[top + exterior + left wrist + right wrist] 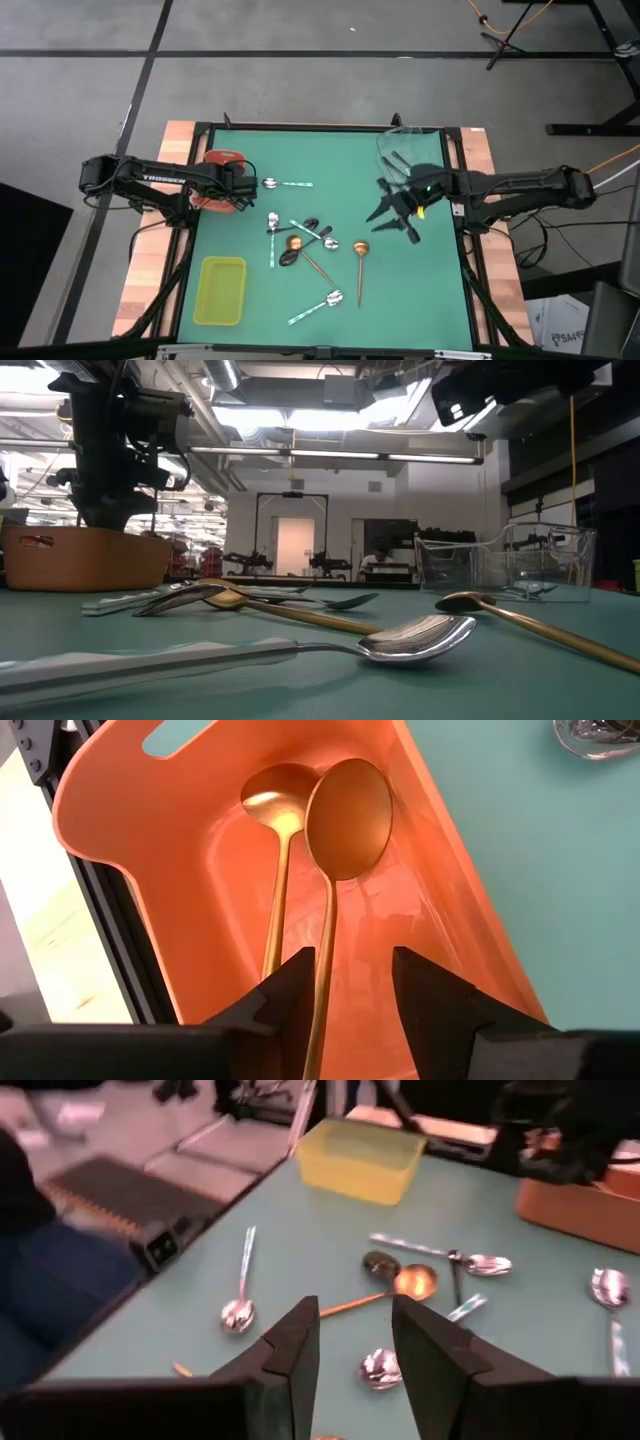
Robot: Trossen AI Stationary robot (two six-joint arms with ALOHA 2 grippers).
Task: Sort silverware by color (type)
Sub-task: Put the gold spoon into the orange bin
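My left gripper [232,186] [355,960] hangs open over the red tray [212,172] [200,870], which holds two gold spoons [345,810] [270,795]. My right gripper [396,212] [355,1315] is open and empty above the green mat, right of the loose silverware. On the mat lie a mint-handled spoon [286,183], a cluster of mint-handled, black and copper spoons [300,240] [410,1280], a single copper spoon [360,262] and another mint-handled one [318,308] [240,1305]. My left gripper points steeply down into the red tray. The nearer gold spoon's handle [322,990] runs up between its open fingers, close beside one finger [290,990]. Whether that finger touches the handle I cannot tell. The spoon's bowl lies toward the tray's far end.
A clear tray [412,150] [510,560] stands at the mat's far right, just beyond my right arm. A yellow-green tray [220,290] [360,1155] sits at the near left. Black rails frame the mat [420,290], with bare mat at the near right.
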